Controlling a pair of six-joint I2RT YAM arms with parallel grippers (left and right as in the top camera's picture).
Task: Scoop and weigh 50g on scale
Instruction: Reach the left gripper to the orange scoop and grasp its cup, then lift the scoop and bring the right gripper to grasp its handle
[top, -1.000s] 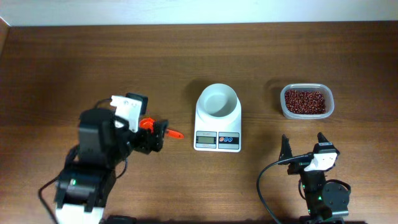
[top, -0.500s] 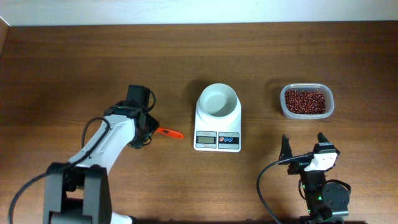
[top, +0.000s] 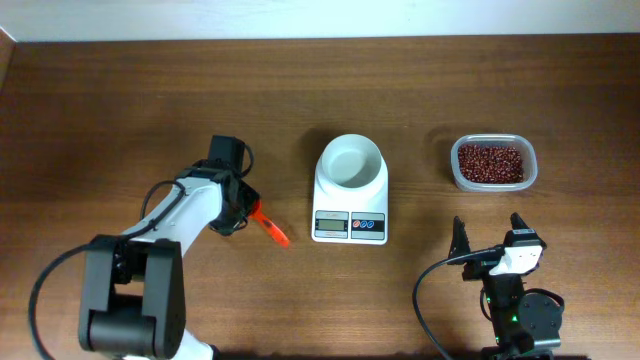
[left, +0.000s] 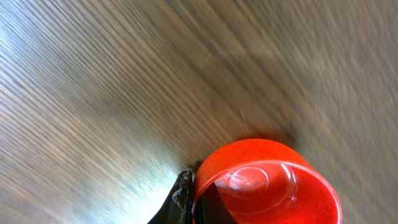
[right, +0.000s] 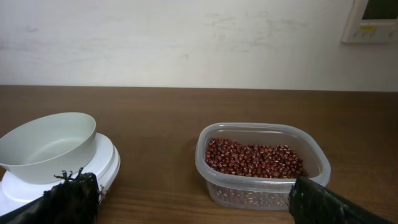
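The white scale (top: 350, 205) stands mid-table with its round bowl (top: 351, 162) empty; the right wrist view shows it at the left (right: 46, 146). The dark red-brown beans (top: 490, 162) (right: 255, 158) fill a clear tub to the right of the scale. Left of the scale, my left gripper (top: 248, 210) is shut on the cup rim of the orange scoop (top: 271, 229), whose handle points down-right. In the left wrist view the empty scoop cup (left: 267, 186) sits right in front of my left gripper (left: 198, 211), low over the wood. My right gripper (top: 490, 243) (right: 193, 186) rests open near the front edge, facing the tub.
The clear tub (top: 456, 172) (right: 205, 155) stands at the right rear, behind my right gripper. Bare wooden table (top: 120, 110) lies to the left and behind the scale. A white wall runs along the table's far edge.
My left gripper has reached out to the scoop and shut on its cup rim. The scoop has swung from pointing right to pointing down-right. The right arm has not moved.
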